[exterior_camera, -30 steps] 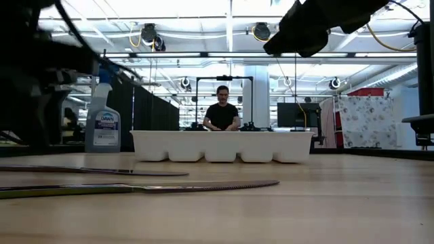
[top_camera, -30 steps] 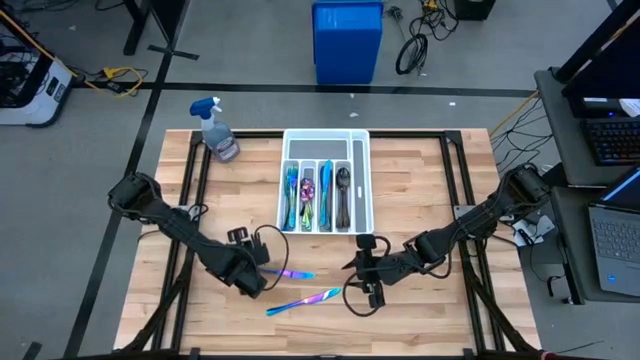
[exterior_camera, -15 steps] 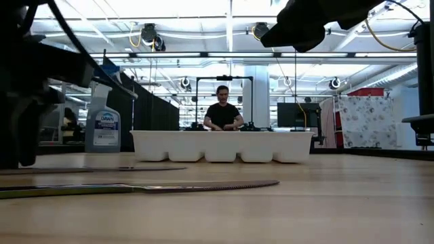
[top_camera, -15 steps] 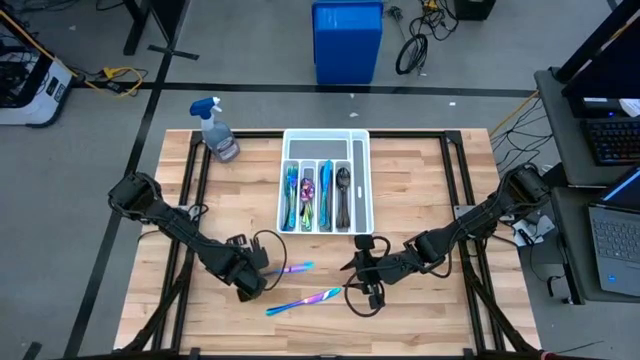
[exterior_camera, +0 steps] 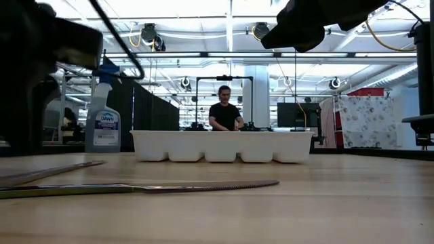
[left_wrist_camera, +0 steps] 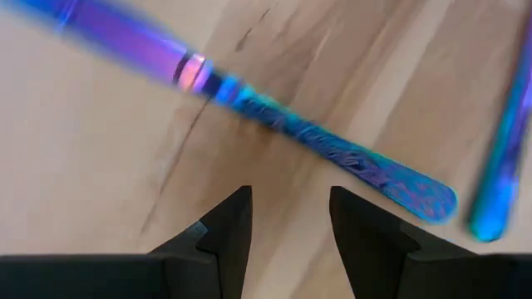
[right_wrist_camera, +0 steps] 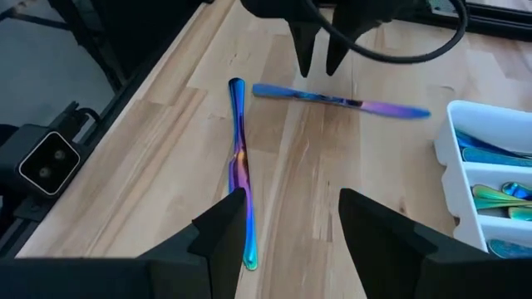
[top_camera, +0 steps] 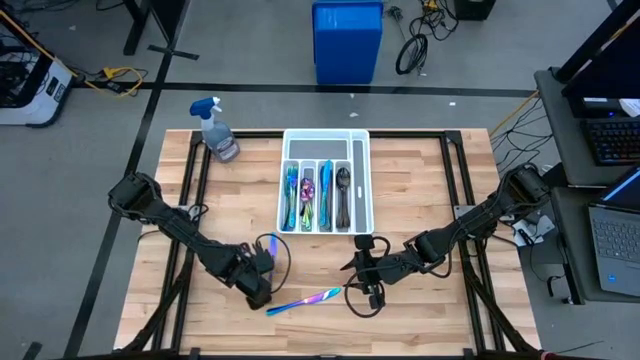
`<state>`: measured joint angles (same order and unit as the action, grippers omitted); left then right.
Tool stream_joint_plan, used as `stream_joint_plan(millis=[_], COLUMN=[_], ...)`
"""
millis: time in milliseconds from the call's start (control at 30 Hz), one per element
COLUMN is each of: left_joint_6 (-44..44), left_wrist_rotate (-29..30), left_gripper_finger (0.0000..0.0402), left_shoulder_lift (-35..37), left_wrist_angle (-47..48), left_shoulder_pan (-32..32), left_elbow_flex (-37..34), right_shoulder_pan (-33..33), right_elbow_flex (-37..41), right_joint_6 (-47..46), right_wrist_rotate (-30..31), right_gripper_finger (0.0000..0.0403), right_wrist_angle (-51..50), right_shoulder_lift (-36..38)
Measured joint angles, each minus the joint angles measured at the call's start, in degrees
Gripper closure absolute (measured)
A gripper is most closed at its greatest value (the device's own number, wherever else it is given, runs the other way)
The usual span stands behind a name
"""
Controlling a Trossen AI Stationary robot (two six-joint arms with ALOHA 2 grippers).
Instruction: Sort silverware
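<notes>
Two iridescent knives lie flat on the wood table. The farther knife lies across in the right wrist view, and my left gripper points down just above its blue end, open, both fingers on the same side of it. The nearer knife lies toward the front edge. My right gripper hovers open to the right of it, fingers apart and nothing between them. More silverware lies in the white tray. In the high view my left arm hides part of the farther knife.
A spray bottle stands at the table's far left corner. A blue bin stands on the floor beyond the table. In the low view a person stands in the room behind the tray. Bare wood lies right of the tray.
My left gripper has moved a little toward the table's front edge, over the farther knife, tipping to point more steeply down and rolling about its own line. That knife has turned flat on the table, its tray-side end swinging toward the far edge.
</notes>
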<state>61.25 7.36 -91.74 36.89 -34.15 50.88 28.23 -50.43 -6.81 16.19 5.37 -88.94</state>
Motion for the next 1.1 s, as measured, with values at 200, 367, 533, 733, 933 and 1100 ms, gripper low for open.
stream_joint_plan(millis=[200,367,533,733,933,1100], left_joint_6=[-1.8,-2.0,-7.6,-13.7,-12.6,-13.6], left_wrist_rotate=[4.7,5.3,4.4,5.0,7.7,6.7], left_gripper_finger=[0.0254,0.0254,0.0254,0.0254,0.0254,0.0254], left_shoulder_lift=[0.0,0.0,0.0,0.0,0.0,0.1], left_wrist_angle=[-0.7,-0.4,-0.4,1.6,7.1,7.0], left_shoulder_pan=[0.0,0.4,0.3,0.3,0.2,-0.5], left_elbow_flex=[1.0,1.0,1.0,1.0,0.8,-1.7], right_shoulder_pan=[0.0,0.0,0.0,-0.5,-0.5,-0.9], right_elbow_flex=[0.0,0.0,0.0,0.0,0.0,0.0], right_joint_6=[0.4,0.4,-0.1,-3.9,-6.0,-6.0], right_wrist_rotate=[0.0,0.0,0.0,0.1,0.2,0.2], right_gripper_finger=[0.0227,0.0227,0.0227,0.0227,0.0227,0.0227], right_wrist_angle=[0.0,0.0,0.0,0.0,0.2,0.5], right_shoulder_lift=[0.0,0.0,0.0,0.0,0.0,0.0])
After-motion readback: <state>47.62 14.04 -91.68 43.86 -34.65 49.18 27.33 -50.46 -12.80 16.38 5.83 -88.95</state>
